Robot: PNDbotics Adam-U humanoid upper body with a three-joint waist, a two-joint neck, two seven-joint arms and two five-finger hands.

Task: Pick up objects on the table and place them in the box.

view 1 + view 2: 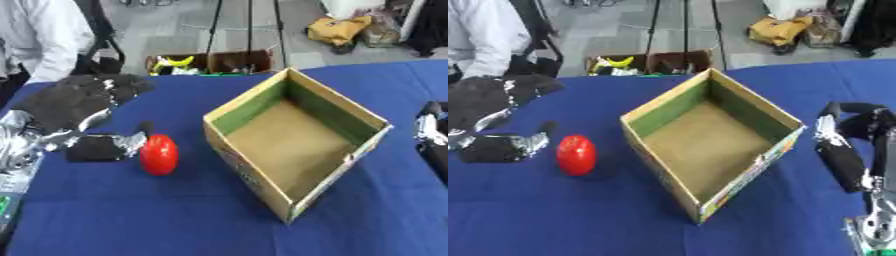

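In the left eye view, the left hand (101, 146) sits at the left of the frame, just beside the red object (159, 154) on the blue table (131, 215). Its thumb and fingers flank the red thing's upper left, seemingly closing in, but whether they clasp it I cannot tell. The open cardboard box (254, 175) stands empty at centre right, mouth up, ready to receive.

In the right eye view, the right hand (840, 160) rests at the right edge, beside the box, fingers relaxed and idle, probably kept clear.
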